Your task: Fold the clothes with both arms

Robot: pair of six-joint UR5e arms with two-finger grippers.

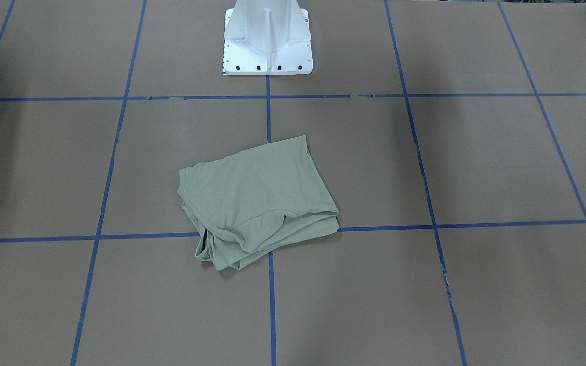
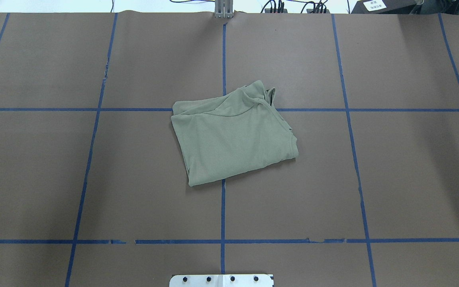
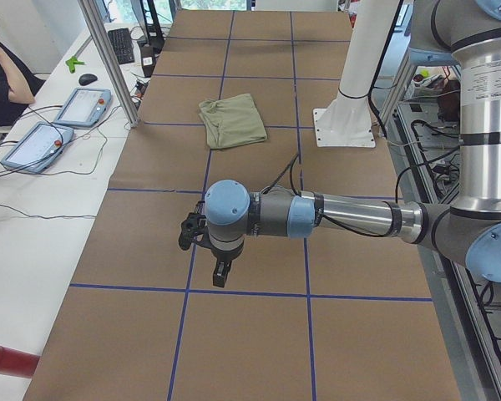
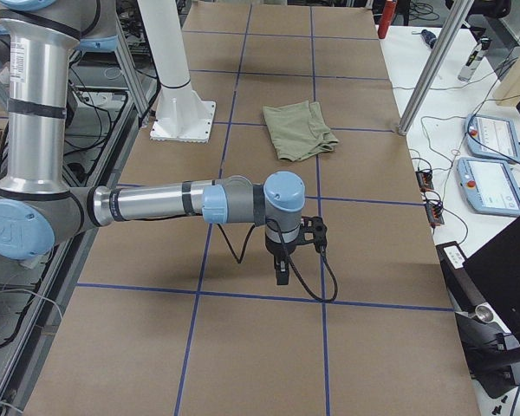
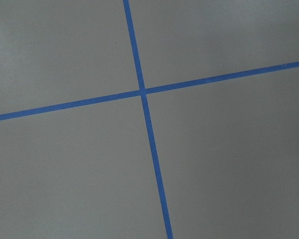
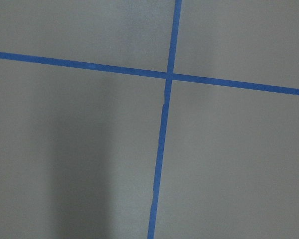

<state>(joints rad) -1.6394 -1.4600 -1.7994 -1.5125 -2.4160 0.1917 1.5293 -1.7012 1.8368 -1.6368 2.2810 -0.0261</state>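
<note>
The clothes, one pale sage-green shirt (image 2: 233,135), lie folded into a rough rectangle in the middle of the brown table, with loose layers bunched at the edge far from the base (image 1: 232,249). The shirt is also small in the side views (image 3: 232,119) (image 4: 299,128). Both arms reach out well above the table ends, far from the shirt. The left gripper (image 3: 220,271) and the right gripper (image 4: 282,270) point down and show only in the side views, so I cannot tell whether they are open or shut. Both wrist views hold only blue tape crossings.
The white pedestal base (image 1: 267,46) stands at the robot's edge of the table. Blue tape lines (image 2: 223,207) grid the brown paper. Beyond the far edge are teach pendants (image 3: 82,106) (image 4: 494,139), metal posts (image 3: 108,58), cables and a seated person (image 3: 2,75).
</note>
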